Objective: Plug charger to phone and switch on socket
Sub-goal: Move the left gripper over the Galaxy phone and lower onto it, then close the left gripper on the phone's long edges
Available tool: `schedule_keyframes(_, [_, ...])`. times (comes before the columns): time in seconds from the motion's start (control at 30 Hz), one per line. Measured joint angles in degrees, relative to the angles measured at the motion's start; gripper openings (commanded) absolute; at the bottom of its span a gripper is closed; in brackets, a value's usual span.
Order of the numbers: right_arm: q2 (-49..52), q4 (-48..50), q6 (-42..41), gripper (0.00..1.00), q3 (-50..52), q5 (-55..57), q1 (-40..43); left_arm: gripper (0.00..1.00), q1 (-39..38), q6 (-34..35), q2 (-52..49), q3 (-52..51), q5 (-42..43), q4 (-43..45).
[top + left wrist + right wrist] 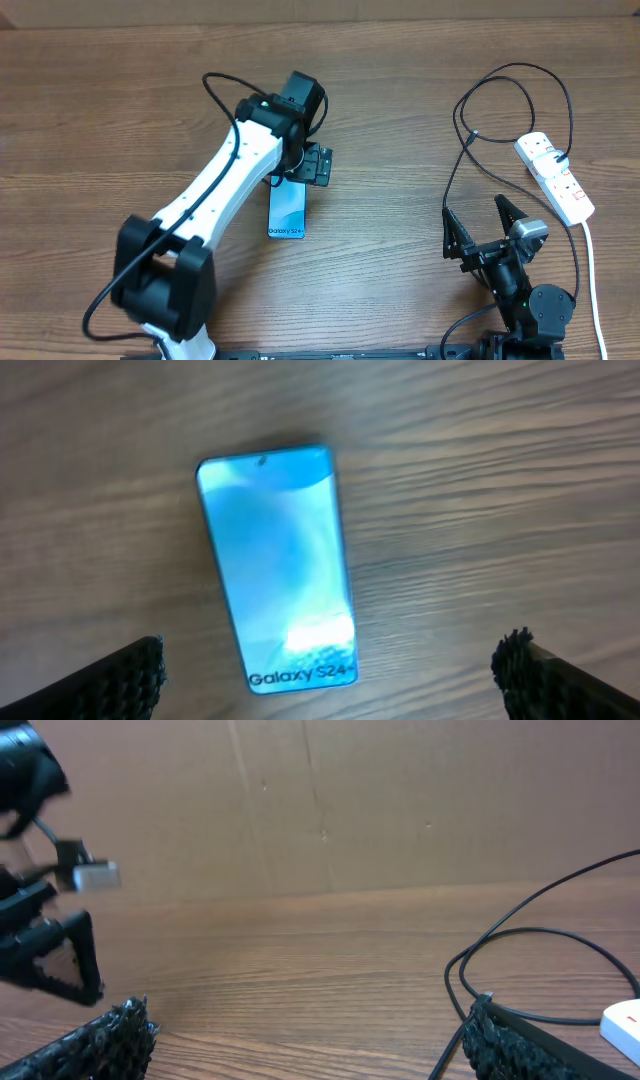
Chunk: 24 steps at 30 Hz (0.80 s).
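Wood worktop [400, 300], first step: the phone [287, 215] lay flat under the left end effector [325, 665], spread and empty. Right of the phone, the right end effector [474, 208], also spread, sat by the charger [520, 68] leading to the socket [555, 178]. The next move likely called for pinching the phone.

We find the phone [287, 214] flat on the counter [400, 130], left of centre. The socket [556, 178] lies well apart at far right, with the charger [520, 66] looping behind and left of it.

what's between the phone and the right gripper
Overhead view: only bare wooden table between the phone and the right gripper; the charger cable comes down close beside the gripper.
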State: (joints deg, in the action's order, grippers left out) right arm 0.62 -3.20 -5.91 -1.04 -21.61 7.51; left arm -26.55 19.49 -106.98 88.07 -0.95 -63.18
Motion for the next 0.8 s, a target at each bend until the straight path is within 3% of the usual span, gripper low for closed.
schedule_keyframes(0.3, [0.0,0.0,0.0,1.0,0.0,0.0,0.0,1.0,0.0,4.6,-7.0,0.1,-1.3,-4.7])
schedule_keyframes(0.8, [0.0,0.0,0.0,1.0,0.0,0.0,0.0,0.99,0.0,5.7,-12.6,-0.6,-0.3,-4.1])
